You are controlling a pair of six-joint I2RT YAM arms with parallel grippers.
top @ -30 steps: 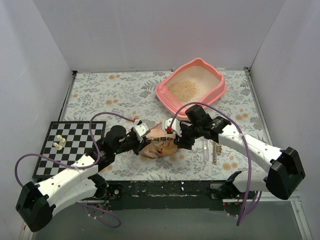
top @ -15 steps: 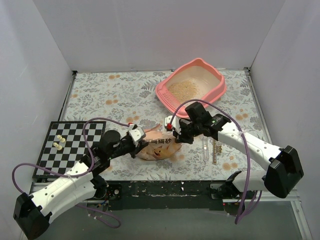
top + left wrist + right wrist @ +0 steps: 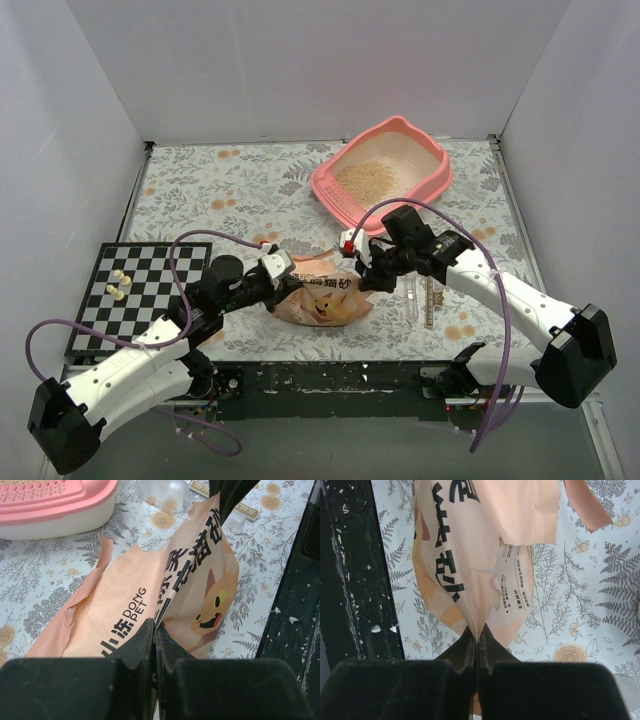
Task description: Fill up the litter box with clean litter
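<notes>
Two pincers had the bag [image 3: 320,298] between them. The left pincer [image 3: 153,630] was closed tight on a fold of film at one end. The right pincer [image 3: 477,635] was pinched flat on a crease at the other. No gap showed between either pair of jaws.

The bag was thin peach plastic printed with a cartoon cat, torn along one edge into loose flaps. It sagged and wrinkled low near the front of the counter [image 3: 220,190]; whether it rested there or hung just clear could not be told.

Some litter [image 3: 365,178], fine tan grains, lay in a shallow heap inside the box [image 3: 330,190]. This was a pink rounded tray with a cream inside and a raised rim, set toward the far right, apart from the bag.

Such film is probably slick and limp, so the load would slump to the lowest point. Holding two opposite ends seemed sound, since the torn mouth could then be tipped down. Grains pour freely and might spill past the rim if the flaps swing. A clear scoop [image 3: 165,492] lay beside the bag.
</notes>
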